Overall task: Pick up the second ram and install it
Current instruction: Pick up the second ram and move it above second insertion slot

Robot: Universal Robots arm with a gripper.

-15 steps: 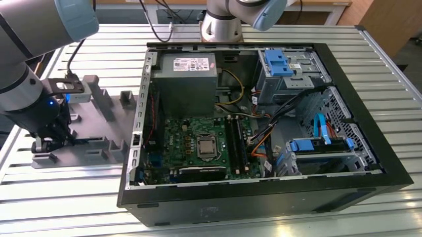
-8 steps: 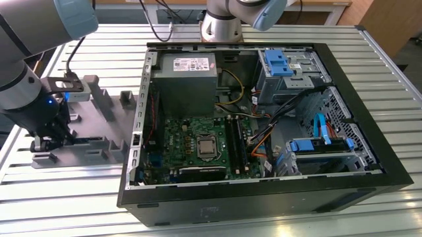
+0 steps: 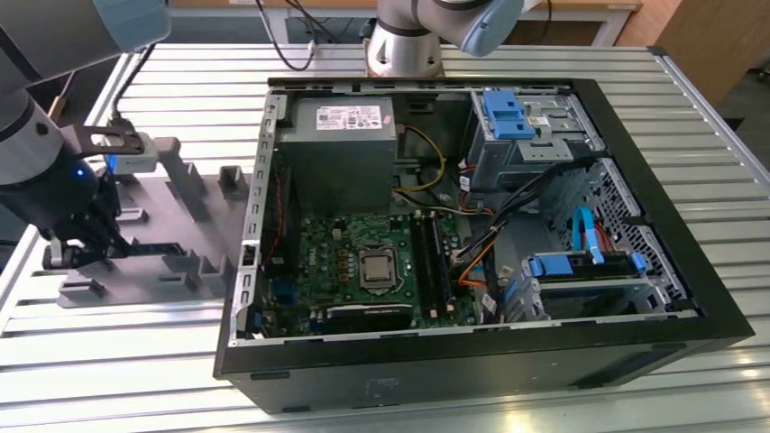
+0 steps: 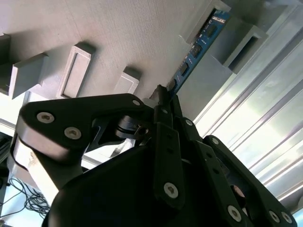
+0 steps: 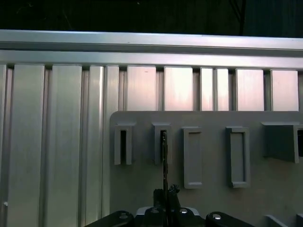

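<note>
The gripper (image 4: 163, 93) is closed on the middle of the second ram (image 4: 197, 46), which is held on edge just above the grey holder (image 4: 118, 33). If you lift off-axis, the thin board may catch on the holder or slip from this narrow grip.

Matt plastic holder plate (image 5: 213, 198) on shiny ribbed metal table (image 5: 57, 142).

My gripper (image 4: 164, 97) fills the foreground with its black linkage, the fingers drawn together on the middle of the second ram (image 4: 195, 48). The stick looks blue here, with dark chips along it, and runs away from me edge-up above a slotted block (image 4: 211, 12) of the grey holder plate (image 4: 118, 33). Hollow rectangular blocks (image 4: 75, 70) rise from the plate nearby, and the ribbed metal table (image 4: 258, 111) lies beside it.
</note>
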